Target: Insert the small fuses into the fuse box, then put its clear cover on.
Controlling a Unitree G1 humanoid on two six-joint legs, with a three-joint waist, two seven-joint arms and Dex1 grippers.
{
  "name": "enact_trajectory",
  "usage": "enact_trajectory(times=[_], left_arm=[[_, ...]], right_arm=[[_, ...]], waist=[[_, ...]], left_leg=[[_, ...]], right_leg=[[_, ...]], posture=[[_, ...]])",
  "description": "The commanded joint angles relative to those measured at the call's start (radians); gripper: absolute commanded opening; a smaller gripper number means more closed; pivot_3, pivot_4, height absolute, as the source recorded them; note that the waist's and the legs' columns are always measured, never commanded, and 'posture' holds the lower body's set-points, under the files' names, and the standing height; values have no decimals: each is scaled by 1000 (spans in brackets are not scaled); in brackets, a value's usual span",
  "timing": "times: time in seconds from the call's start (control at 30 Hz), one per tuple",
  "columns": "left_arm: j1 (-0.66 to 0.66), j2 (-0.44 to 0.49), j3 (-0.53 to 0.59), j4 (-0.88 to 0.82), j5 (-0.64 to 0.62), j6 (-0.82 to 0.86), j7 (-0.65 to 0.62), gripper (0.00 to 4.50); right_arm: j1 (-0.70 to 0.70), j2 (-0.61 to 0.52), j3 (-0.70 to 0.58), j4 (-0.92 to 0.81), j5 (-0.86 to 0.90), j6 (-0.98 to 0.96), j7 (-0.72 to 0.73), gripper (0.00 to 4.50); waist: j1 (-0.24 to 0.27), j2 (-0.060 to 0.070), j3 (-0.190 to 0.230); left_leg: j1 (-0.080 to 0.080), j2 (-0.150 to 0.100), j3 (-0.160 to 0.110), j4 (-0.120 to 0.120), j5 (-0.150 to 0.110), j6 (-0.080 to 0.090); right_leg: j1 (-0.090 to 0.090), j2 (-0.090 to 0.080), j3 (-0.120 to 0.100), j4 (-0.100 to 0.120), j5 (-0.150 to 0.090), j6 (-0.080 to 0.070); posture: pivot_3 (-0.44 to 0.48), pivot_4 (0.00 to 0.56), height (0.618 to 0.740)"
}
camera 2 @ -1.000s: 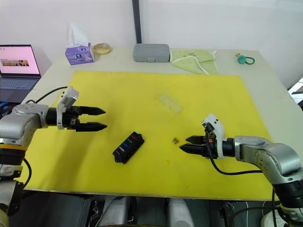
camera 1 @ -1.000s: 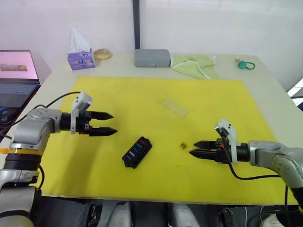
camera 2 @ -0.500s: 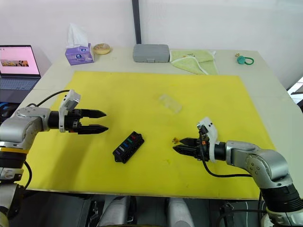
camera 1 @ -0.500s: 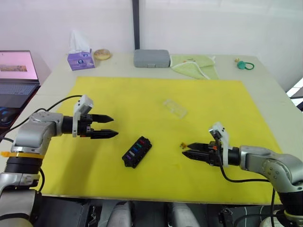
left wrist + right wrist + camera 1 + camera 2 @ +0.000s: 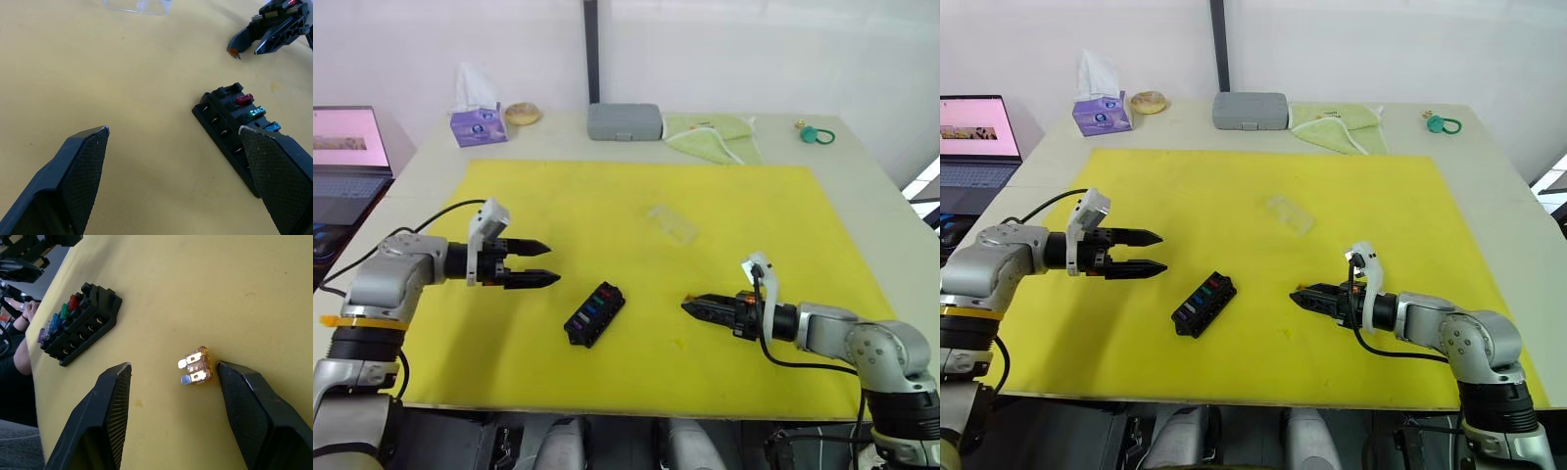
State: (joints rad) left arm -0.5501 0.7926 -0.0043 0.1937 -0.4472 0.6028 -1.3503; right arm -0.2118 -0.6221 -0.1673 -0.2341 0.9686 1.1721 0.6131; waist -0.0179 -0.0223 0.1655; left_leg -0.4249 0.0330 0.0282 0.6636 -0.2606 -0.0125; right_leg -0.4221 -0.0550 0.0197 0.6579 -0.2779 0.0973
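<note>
Just right of the black slotted plastic fuse box (image 5: 595,314), a small orange plastic fuse (image 5: 195,370) lies between the open right hand's (image 5: 171,382) fingers; the left hand (image 5: 538,264) hovers open left of the box.

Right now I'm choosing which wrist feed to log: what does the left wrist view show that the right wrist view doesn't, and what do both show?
Left wrist view alone: the clear cover lying on the yellow mat, and the right end effector, open around the orange fuse. Right wrist view alone: the fuse's two metal prongs, and a person's hand beyond the mat's edge. Both: the fuse box with coloured fuses already seated, and the orange fuse lying loose on the mat.
</note>
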Motion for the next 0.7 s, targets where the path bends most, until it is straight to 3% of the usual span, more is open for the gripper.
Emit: enact_trajectory(times=[0.03, 0.13, 0.17, 0.23, 0.37, 0.7], left_arm=[[1, 1, 15, -17, -11, -10, 2, 4500], [0, -1, 15, -19, -10, -9, 5, 4500], [0, -1, 15, -18, -9, -10, 6, 4500], [-1, -4, 14, -12, -5, -14, 9, 4500], [-4, -9, 13, -8, -2, -15, 16, 4500], [26, -28, 26, -39, -19, -6, 54, 4500]], right_arm=[[8, 26, -10, 4, 32, 36, -13, 2913], [8, 44, -13, 14, 25, 40, -22, 2913], [6, 49, -13, 20, 25, 44, -25, 2673], [6, 56, -7, 27, 13, 41, -25, 2056], [3, 74, -4, 37, -7, 16, -35, 41], [2, 74, -59, 5, 15, 17, -59, 14]], waist=[[0, 0, 0], [0, 0, 0], [0, 0, 0], [-1, 0, 0], [0, 0, 0], [-1, -1, -1]], left_leg=[[0, 0, 0, 0, 0, 0], [0, 0, 0, 0, 0, 0], [0, 0, 0, 0, 0, 0], [0, 0, 0, 0, 0, 0], [0, 0, 0, 0, 0, 0], [1, 0, 1, 2, 0, 0]], right_leg=[[0, 0, 0, 0, 0, 0], [0, 0, 0, 0, 0, 0], [0, 0, 0, 0, 0, 0], [0, 0, 0, 0, 0, 0], [0, 0, 0, 1, 0, 0], [0, 0, 1, 4, 0, 0]], posture=[[0, 150, 737], [0, 150, 737], [0, 150, 737], [0, 150, 737], [0, 150, 737], [0, 150, 737]])
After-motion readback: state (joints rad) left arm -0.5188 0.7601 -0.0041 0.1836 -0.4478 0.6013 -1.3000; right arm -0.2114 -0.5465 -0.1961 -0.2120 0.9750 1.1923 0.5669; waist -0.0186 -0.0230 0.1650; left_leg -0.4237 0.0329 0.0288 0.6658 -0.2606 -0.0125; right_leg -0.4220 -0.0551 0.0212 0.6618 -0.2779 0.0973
